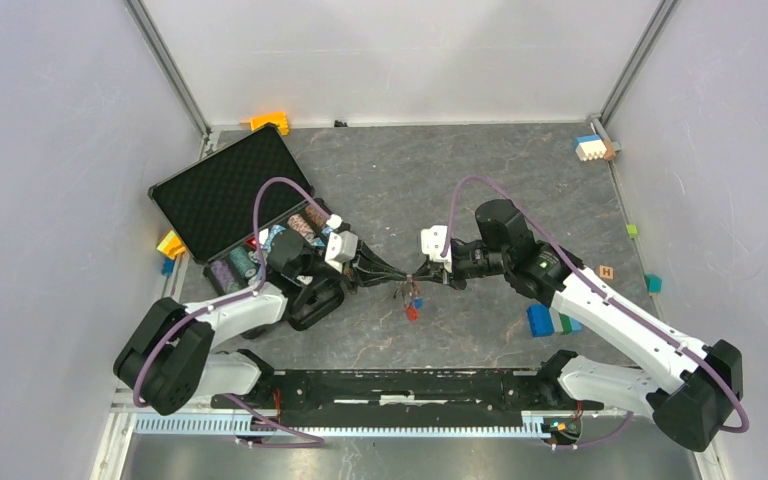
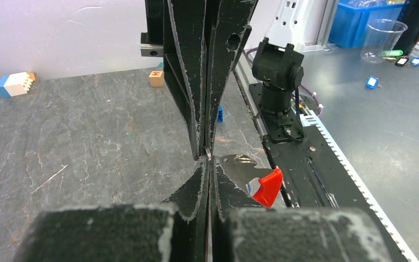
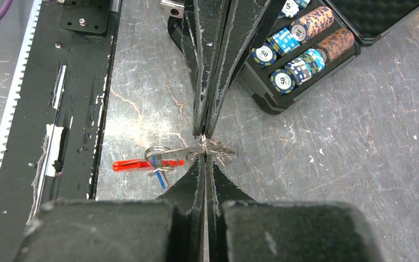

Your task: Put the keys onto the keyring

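Note:
My left gripper [image 1: 406, 279] and right gripper [image 1: 424, 279] meet tip to tip above the table's middle, both shut on the keyring's thin metal rings [image 3: 218, 147]. In the left wrist view my gripper [image 2: 207, 161] pinches a sliver of ring [image 2: 208, 154], and a flat metal key with a red head [image 2: 265, 185] hangs beside it. In the right wrist view my gripper [image 3: 204, 153] grips the rings. A long red piece [image 3: 136, 164] and a thin blue piece [image 3: 161, 180] hang from a ring [image 3: 161, 155] to the left. From above, red [image 1: 411, 312] and blue [image 1: 417, 301] bits dangle below the tips.
An open black case [image 1: 222, 190] with poker chips [image 3: 300, 43] lies behind my left arm. Blue and green blocks [image 1: 540, 320] sit by my right arm, and a wooden block [image 1: 606, 271] lies further right. The black base rail [image 1: 400, 385] runs along the near edge.

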Motion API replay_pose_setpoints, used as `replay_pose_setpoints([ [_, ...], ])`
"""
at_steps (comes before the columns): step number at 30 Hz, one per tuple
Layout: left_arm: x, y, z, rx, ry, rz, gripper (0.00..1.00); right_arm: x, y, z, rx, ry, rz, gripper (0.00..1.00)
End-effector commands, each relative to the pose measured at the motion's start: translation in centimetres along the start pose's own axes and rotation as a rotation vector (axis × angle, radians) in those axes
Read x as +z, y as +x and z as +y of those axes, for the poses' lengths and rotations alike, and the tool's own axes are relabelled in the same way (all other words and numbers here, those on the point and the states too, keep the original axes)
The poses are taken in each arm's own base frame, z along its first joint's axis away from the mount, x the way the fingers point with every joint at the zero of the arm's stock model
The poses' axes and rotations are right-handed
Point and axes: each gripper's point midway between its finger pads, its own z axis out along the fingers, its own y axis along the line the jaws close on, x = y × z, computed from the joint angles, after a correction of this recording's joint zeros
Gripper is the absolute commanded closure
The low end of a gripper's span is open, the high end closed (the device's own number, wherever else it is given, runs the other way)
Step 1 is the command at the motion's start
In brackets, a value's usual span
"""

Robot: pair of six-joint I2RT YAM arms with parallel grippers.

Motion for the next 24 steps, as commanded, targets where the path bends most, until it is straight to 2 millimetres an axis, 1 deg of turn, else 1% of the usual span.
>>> replay_pose_setpoints([
  [1, 0.1, -1.1, 0.0, 0.082, 0.029, -0.004, 0.98, -0.7, -2.0, -0.7, -0.059, 0.034, -0.041, 1.00],
  [4, 0.1, -1.1, 0.0, 0.079, 0.028, 0.000, 0.95, -0.6, -1.7, -0.7, -0.061, 0.036, -0.035, 1.00],
  [5, 0.1, -1.1, 0.1, 0.078, 0.027, 0.002, 0.91, -0.6, -1.7, -0.8, -0.063, 0.038, -0.033, 1.00],
  [9, 0.3, -1.1, 0.4, 0.061, 0.026, 0.024, 0.72, -0.6, -1.2, -0.9, -0.063, 0.046, -0.015, 1.00],
  [16, 0.1, -0.4, 1.7, 0.063, -0.003, 0.117, 0.50, -0.8, -0.7, -1.1, -0.064, 0.052, 0.031, 1.00],
  [20, 0.1, -0.5, 2.5, 0.049, -0.038, 0.155, 0.48, -0.8, -0.5, -1.7, -0.052, 0.074, 0.055, 1.00],
  [24, 0.1, -0.6, 2.4, 0.030, -0.056, 0.180, 0.47, -0.9, -0.8, -2.5, -0.040, 0.112, 0.063, 1.00],
])
